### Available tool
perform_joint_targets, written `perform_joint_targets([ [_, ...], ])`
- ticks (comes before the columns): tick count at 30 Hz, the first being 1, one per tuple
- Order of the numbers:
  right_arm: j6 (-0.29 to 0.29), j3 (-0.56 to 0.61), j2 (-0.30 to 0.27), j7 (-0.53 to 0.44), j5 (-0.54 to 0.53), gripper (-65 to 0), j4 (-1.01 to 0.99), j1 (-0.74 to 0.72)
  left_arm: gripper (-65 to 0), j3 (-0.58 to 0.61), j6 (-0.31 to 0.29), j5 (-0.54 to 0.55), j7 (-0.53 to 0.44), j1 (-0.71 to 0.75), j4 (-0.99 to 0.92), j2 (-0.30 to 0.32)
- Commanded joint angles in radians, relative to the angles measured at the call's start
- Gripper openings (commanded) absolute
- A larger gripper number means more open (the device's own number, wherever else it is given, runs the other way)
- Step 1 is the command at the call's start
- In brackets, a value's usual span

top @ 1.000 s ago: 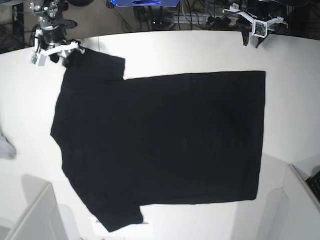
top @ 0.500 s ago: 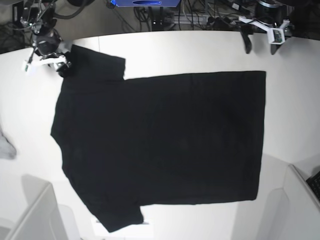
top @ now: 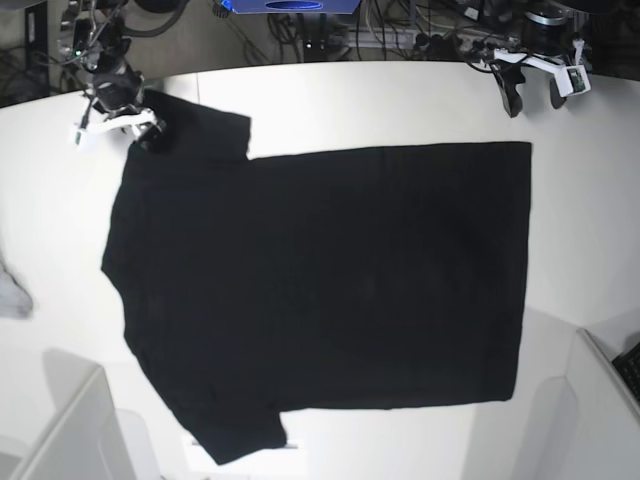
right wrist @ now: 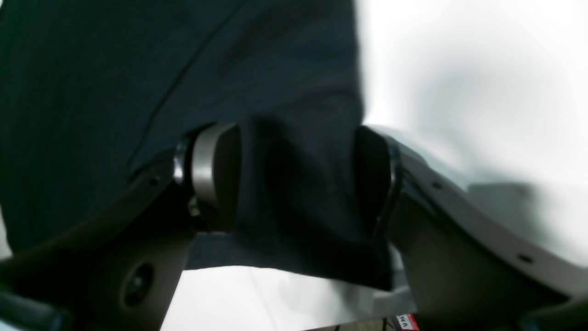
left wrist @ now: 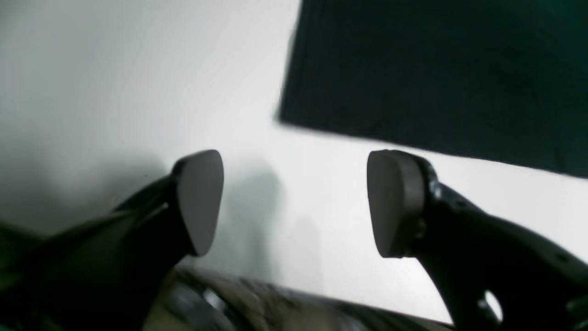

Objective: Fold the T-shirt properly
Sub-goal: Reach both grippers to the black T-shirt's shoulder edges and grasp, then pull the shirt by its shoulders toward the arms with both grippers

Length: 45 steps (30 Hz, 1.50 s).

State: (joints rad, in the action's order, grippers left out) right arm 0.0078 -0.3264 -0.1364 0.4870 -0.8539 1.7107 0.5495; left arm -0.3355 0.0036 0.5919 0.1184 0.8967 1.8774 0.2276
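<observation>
The black T-shirt (top: 320, 290) lies spread flat on the white table (top: 400, 100), plain side up, with its sleeves toward the base view's left. My right gripper (top: 135, 128) sits at the far sleeve's corner. In the right wrist view it (right wrist: 294, 179) is open, its fingers (right wrist: 216, 174) standing wide on either side of a loose bunch of sleeve cloth (right wrist: 138, 59). My left gripper (top: 535, 95) hovers over bare table beyond the hem's far corner. The left wrist view shows it (left wrist: 296, 184) open and empty, the shirt's corner (left wrist: 436, 69) just ahead of it.
A small grey cloth scrap (top: 10, 295) lies at the table's left edge. White bins stand at the lower left (top: 70, 430) and lower right (top: 600, 400). Cables and equipment (top: 400, 40) crowd the floor behind the table's far edge.
Both grippers have opened wider. The left gripper drifted right along the far edge. The right gripper shifted slightly at the sleeve corner. The shirt lies as before.
</observation>
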Motion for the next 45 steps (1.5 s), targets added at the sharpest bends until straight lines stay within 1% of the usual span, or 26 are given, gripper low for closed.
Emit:
perform_joint_targets([
  [1, -0.007, 0.002, -0.006, 0.017, 0.003, -28.2, 0.005, 0.01, -18.3, -0.009, 0.002, 0.035, 0.005, -0.007, 0.009, 0.014],
  [3, -0.007, 0.006, -0.006, 0.025, 0.003, -28.2, 0.005, 0.01, -22.2, -0.035, 0.002, 0.063, 0.079, -0.029, 0.004, 0.023],
  [4, -0.007, 0.006, -0.006, 0.032, 0.003, -28.2, 0.005, 0.01, -26.0, -0.047, 0.002, 0.063, 0.109, -0.047, 0.004, 0.019],
  [6, -0.007, 0.006, -0.007, 0.039, 0.003, -28.5, 0.005, 0.008, -35.9, -0.081, 0.002, 0.061, 0.157, -0.086, 0.0, 0.014],
  [7, -0.007, 0.006, -0.007, 0.04, 0.003, -29.7, 0.005, 0.008, -40.3, -0.093, 0.002, 0.063, 0.175, -0.1, 0.0, 0.014],
  [9, -0.007, 0.006, -0.007, 0.046, 0.005, -35.6, -0.001, 0.004, -47.4, -0.106, 0.002, 0.067, 0.197, -0.121, 0.0, 0.014],
  [10, -0.007, 0.006, -0.007, 0.046, 0.005, -39.9, -0.01, 0.002, -50.0, -0.11, 0.002, 0.067, 0.205, -0.13, 0.0, 0.014],
  [11, -0.007, 0.006, -0.007, 0.046, 0.005, -43.7, -0.019, -0.001, -51.2, -0.11, 0.002, 0.067, 0.205, -0.139, 0.0, 0.016],
  [13, -0.007, 0.005, -0.009, 0.046, 0.005, -52.7, -0.048, -0.015, -49.7, -0.11, 0.002, 0.067, 0.205, -0.147, 0.0, 0.017],
  [15, -0.006, -0.001, -0.009, 0.046, 0.005, -61.8, -0.07, -0.019, -45.1, -0.11, 0.002, 0.069, 0.206, -0.149, 0.0, 0.017],
  [16, -0.006, -0.003, -0.009, 0.045, 0.005, -65.0, -0.077, -0.019, -42.5, -0.11, 0.002, 0.07, 0.206, -0.149, 0.0, 0.016],
  [20, -0.006, -0.003, -0.009, 0.045, 0.005, -65.0, -0.087, -0.019, -30.6, -0.109, 0.002, 0.07, 0.206, -0.149, 0.0, 0.014],
  [22, -0.006, -0.003, -0.009, 0.045, 0.005, -65.0, -0.087, -0.019, -24.0, -0.107, 0.002, 0.07, 0.206, -0.15, 0.0, 0.014],
  [24, -0.006, 0.0, -0.009, 0.045, 0.005, -65.0, -0.085, -0.019, -15.1, -0.107, 0.002, 0.07, 0.206, -0.156, 0.0, 0.016],
  [26, -0.006, 0.002, -0.009, 0.045, 0.005, -65.0, -0.085, -0.019, -9.7, -0.106, 0.002, 0.07, 0.208, -0.17, -0.014, 0.016],
  [27, -0.006, 0.002, -0.009, 0.045, 0.005, -65.0, -0.085, -0.019, -9.2, -0.106, 0.002, 0.07, 0.208, -0.178, -0.029, 0.016],
  [30, -0.006, -0.001, -0.009, 0.045, 0.005, -65.0, -0.085, -0.018, -11.0, -0.101, 0.002, 0.072, 0.217, -0.221, -0.092, 0.016],
  [36, -0.006, -0.003, -0.009, 0.045, 0.005, -65.0, -0.085, -0.016, -11.0, -0.103, 0.0, 0.072, 0.378, -0.328, -0.16, 0.013],
  [40, -0.006, -0.003, -0.009, 0.045, 0.005, -65.0, -0.085, -0.015, -11.0, -0.11, 0.0, 0.072, 0.429, -0.385, -0.181, -0.026],
  [43, -0.006, -0.003, -0.009, 0.045, 0.005, -65.0, -0.085, -0.013, -11.0, -0.103, 0.0, 0.072, 0.458, -0.416, -0.207, -0.03],
  [45, -0.006, -0.003, -0.009, 0.045, 0.005, -65.0, -0.085, -0.013, -11.0, -0.103, 0.0, 0.072, 0.478, -0.434, -0.223, -0.044],
])
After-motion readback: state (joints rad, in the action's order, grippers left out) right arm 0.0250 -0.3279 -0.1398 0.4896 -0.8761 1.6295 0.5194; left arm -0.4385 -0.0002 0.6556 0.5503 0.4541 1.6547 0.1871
